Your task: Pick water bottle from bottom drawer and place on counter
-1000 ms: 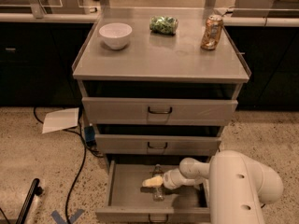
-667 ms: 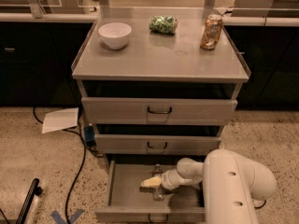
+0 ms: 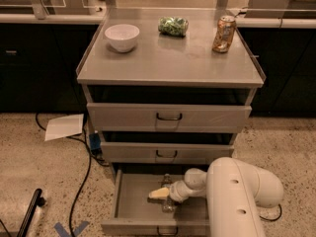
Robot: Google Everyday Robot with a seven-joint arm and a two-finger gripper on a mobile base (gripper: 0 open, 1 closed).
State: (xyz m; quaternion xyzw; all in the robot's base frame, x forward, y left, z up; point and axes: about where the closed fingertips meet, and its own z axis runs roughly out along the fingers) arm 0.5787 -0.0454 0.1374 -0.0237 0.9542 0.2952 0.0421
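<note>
The bottom drawer (image 3: 133, 204) is pulled open below two closed drawers. The water bottle (image 3: 168, 180), small and clear, lies on its side in the drawer near its middle. My gripper (image 3: 160, 193) reaches into the drawer from the right and sits at the bottle's body, partly covering it. My white arm (image 3: 242, 196) fills the lower right and hides the drawer's right side. The counter (image 3: 168, 63) is the flat grey cabinet top above.
On the counter stand a white bowl (image 3: 122, 36) at the left, a green bag (image 3: 173, 25) at the back and an orange dented can (image 3: 224, 33) at the right. A paper sheet (image 3: 64, 126), a cable (image 3: 84, 177) and a black object (image 3: 29, 214) lie on the floor at the left.
My arm's thick part has shifted a little to the left. The gripper has stayed at the bottle in the drawer, and the bottle has not moved.
</note>
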